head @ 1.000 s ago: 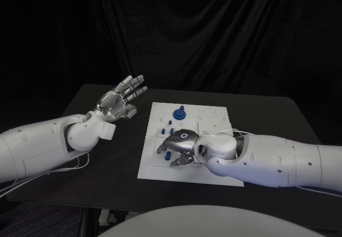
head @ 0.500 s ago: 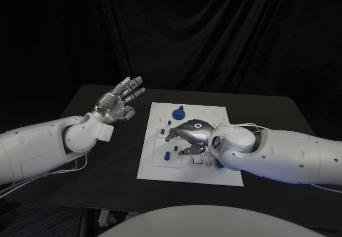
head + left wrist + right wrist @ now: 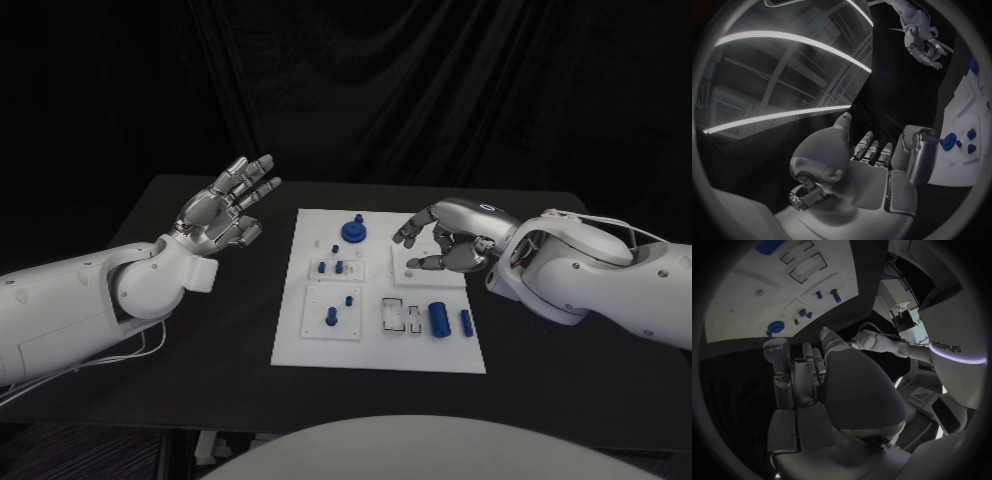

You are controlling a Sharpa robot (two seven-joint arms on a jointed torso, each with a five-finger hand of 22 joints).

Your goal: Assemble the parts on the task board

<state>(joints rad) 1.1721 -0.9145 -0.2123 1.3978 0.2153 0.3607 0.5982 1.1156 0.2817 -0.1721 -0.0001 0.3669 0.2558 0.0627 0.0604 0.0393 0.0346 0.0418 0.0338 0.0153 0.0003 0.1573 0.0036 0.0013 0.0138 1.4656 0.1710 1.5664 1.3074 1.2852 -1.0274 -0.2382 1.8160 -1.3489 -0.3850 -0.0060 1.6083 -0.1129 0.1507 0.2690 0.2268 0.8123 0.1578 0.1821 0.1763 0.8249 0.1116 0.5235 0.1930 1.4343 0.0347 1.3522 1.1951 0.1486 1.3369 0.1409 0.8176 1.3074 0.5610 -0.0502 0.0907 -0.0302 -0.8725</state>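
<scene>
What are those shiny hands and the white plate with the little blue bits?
They belong to a robot with two white arms. The big picture looks down from its head; the round ones come from cameras at its wrists. On the black table lies a white task board with small blue parts, such as a round knob and a cylinder. The left hand is raised beside the board, fingers spread, holding nothing. The right hand hovers over the board's far side, fingers curled; I see nothing in it.

Dim, black surroundings (wrist views fisheye-bent), white board brightest.
</scene>
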